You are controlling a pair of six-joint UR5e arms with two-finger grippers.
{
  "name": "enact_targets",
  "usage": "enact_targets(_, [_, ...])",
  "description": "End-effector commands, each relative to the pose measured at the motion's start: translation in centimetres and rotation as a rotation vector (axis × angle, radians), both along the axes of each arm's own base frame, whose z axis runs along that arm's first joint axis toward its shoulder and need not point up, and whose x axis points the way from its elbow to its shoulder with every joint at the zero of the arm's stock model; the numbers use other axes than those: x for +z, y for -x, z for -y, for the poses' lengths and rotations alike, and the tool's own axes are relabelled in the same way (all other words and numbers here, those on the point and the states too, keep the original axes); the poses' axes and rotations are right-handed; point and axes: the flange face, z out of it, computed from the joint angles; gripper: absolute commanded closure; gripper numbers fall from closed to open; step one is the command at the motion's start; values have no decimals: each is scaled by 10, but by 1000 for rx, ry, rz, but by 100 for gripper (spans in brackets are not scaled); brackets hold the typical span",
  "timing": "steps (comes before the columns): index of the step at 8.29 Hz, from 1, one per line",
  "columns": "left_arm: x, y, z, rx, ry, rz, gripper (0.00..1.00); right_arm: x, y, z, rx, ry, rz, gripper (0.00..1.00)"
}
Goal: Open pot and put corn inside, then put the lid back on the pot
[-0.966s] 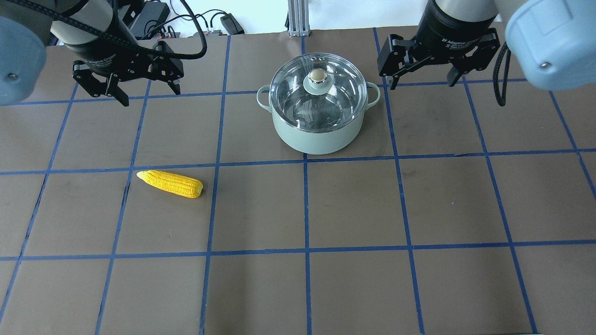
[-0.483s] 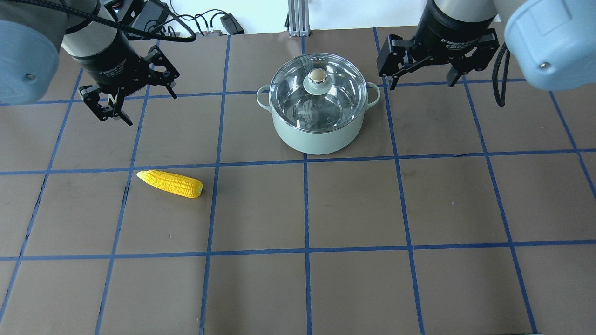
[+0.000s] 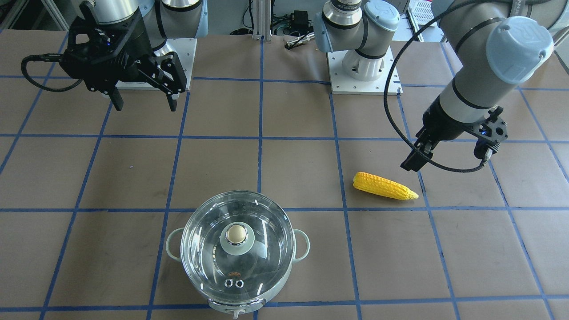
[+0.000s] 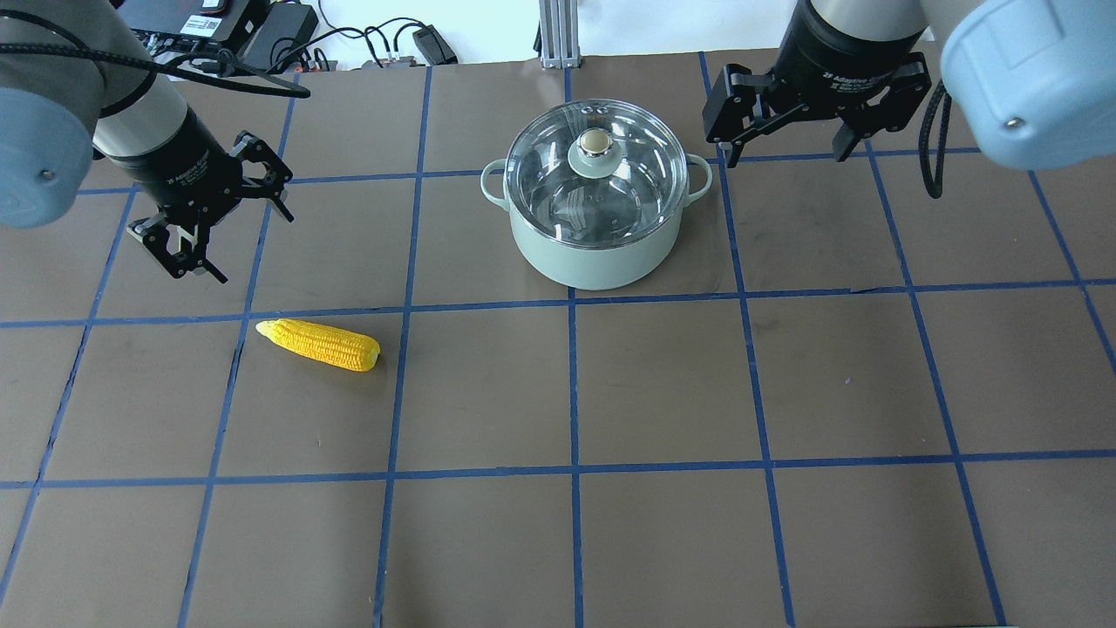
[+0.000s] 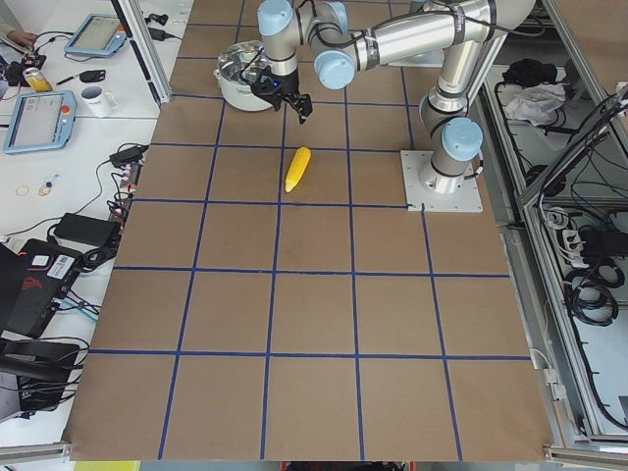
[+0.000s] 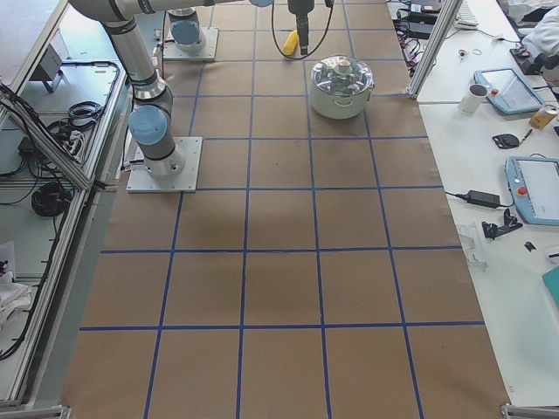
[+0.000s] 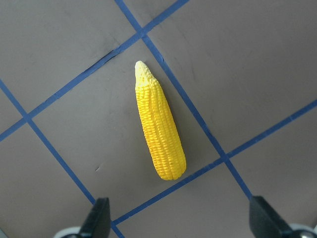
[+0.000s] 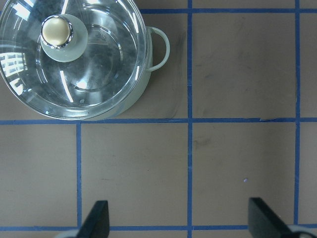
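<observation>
Corn (image 4: 318, 344) lies flat on the desk (image 4: 663, 392), well apart from the pot (image 4: 593, 253) with its lid (image 4: 597, 183) on, while the left hand (image 4: 253, 249) near it and the right hand (image 4: 785, 160) beside the pot are both spread wide, so a grip closing off-centre on the tapered end could squirt it away.

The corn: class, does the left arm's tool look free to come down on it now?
Probably yes: the corn lies flat in the open, the left tool hangs open nearby, and nothing stands between them.
</observation>
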Motion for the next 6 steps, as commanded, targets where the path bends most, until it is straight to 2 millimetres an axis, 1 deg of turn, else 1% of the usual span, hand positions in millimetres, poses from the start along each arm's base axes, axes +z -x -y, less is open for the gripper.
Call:
enact_targets(1, [-51,-15,16,298,18,19,0,-9,3,4,-6,-24,3,0])
enact_targets(2, [-67,-16,19,328,1,20,0,-12,2,8,-21,-18,9,0])
enact_targets(3, [-77,-15,16,338,-18,18,0,-19,1,14,-18,-24,11,0])
enact_targets(4, [-88,-15,16,374,5,21,0,-29,-3,40,-21,10,29,0])
enact_targets(5, [-113,-15,15,380,17,20,0,-27,-12,63,-57,25,51,0])
enact_targets(6, [-138,-15,11,381,7,20,0,-38,-28,95,-67,12,53,0])
